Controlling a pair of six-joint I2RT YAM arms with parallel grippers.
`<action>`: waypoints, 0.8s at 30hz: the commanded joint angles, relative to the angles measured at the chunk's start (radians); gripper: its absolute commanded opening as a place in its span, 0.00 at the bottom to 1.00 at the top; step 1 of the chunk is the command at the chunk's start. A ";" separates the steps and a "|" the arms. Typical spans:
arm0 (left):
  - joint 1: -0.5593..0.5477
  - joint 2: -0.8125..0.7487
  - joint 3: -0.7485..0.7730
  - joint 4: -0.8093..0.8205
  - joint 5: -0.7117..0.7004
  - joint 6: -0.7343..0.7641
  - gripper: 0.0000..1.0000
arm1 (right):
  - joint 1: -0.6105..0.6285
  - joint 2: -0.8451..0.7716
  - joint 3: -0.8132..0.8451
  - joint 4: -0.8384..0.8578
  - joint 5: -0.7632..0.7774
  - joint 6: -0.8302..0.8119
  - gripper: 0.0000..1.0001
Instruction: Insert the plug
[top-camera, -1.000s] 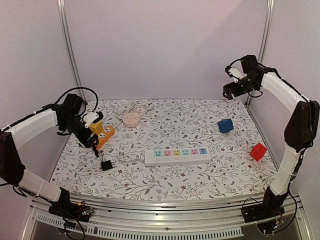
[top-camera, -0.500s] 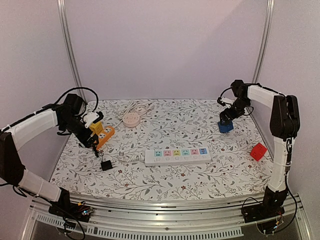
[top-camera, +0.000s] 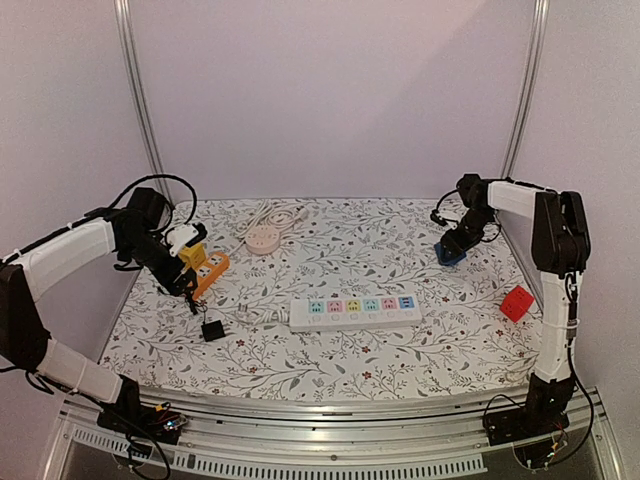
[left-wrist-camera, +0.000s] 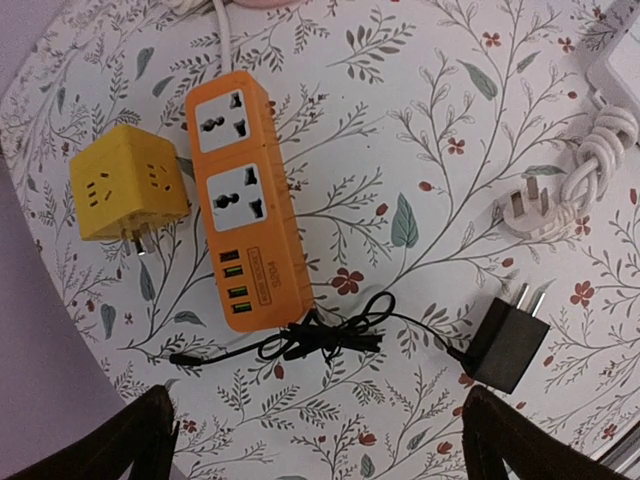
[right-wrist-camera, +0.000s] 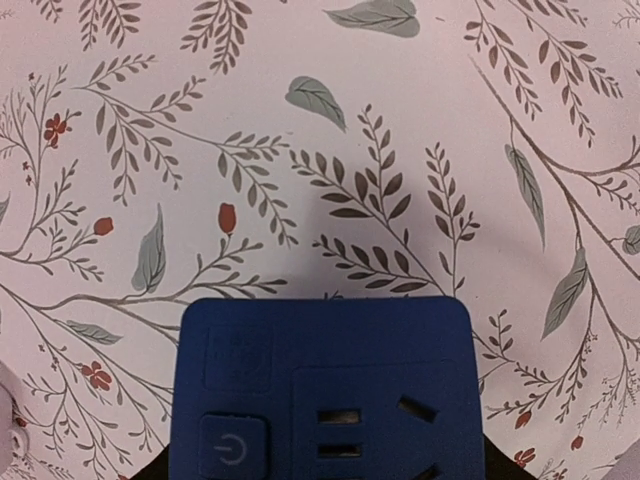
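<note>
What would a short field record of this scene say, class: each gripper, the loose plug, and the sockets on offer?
left gripper: open, empty, above the orange power strip and black charger
right gripper: at the blue cube socket; grip unclear
black charger: lying loose, prongs bare, not plugged in
other sockets: yellow cube adapter beside the orange power strip; white strip mid-scene; red cube at right
</note>
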 joint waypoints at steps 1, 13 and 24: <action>-0.013 -0.023 -0.004 -0.013 0.006 0.007 0.99 | 0.003 -0.078 -0.057 0.038 -0.059 -0.010 0.12; -0.022 -0.146 0.215 -0.276 -0.014 0.183 1.00 | 0.273 -0.589 -0.375 0.279 -0.328 -0.124 0.06; -0.290 -0.296 0.499 -0.540 0.222 0.462 1.00 | 0.618 -0.687 -0.444 0.572 -0.444 -0.053 0.04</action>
